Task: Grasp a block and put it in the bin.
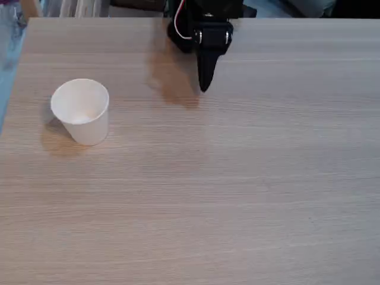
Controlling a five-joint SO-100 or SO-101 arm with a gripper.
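Fixed view, looking down on a pale wood-grain table [237, 196]. Bin [81, 111] = white paper cup, upright, left part of frame, upper-mid height, mouth open toward the camera; inside looks white w/ a faint pale patch near the bottom, can't tell what it is. Block: can't make it out anywhere on the tabletop. Black arm at top centre w/ a white cable on its left side. Gripper [205, 88] points down-frame, tip tapering to a single dark point; fingers look pressed together, nothing seen between them. Gripper & bin well apart.
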